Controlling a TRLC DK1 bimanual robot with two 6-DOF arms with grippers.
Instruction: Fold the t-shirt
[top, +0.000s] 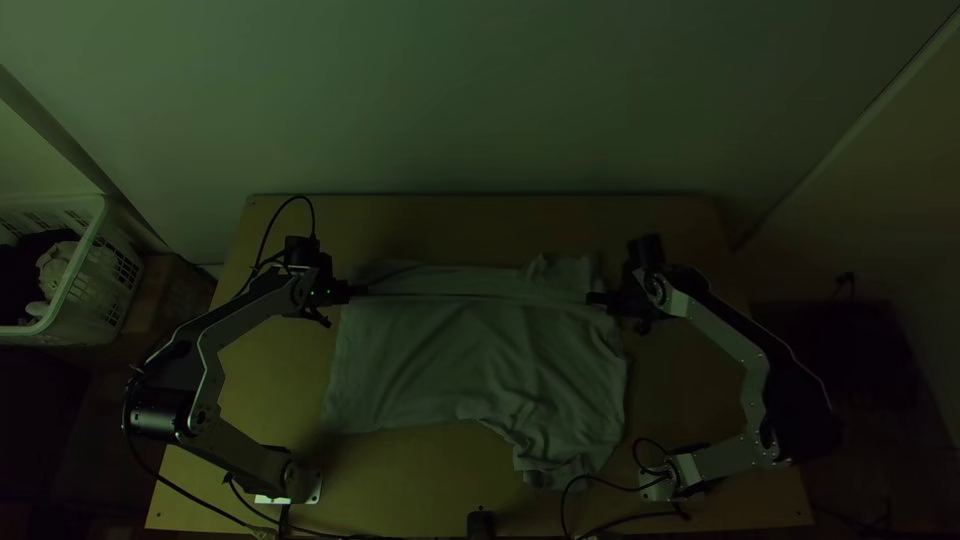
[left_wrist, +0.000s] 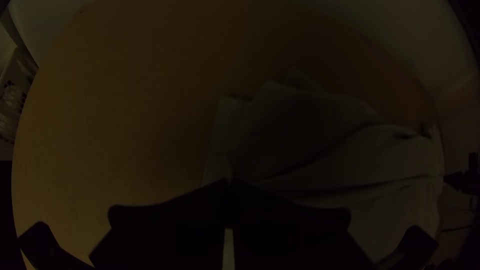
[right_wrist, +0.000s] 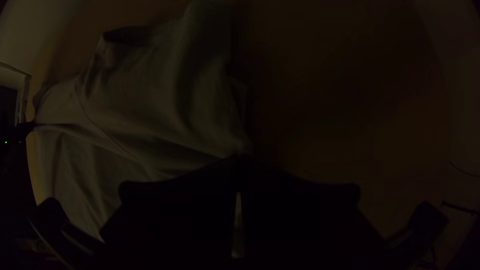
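So the t-shirt (top: 430, 350) was lying mostly spread out on the wooden table (top: 270, 385), between the two arms, pretty wrinkled toward the right side, with a bunched bit poking down toward the near edge. The left gripper (top: 362, 290) had its fingers pressed together on the shirt at the left end of a long straight crease. The right gripper (top: 592, 298) was at the other end, fingers together too, and it looked like they were pinching the shirt's edge, though it was pretty dark down there. The cloth was pulled straight between them, with a narrower strip past the crease. A white basket (top: 107, 268) with stuff inside stood off left.
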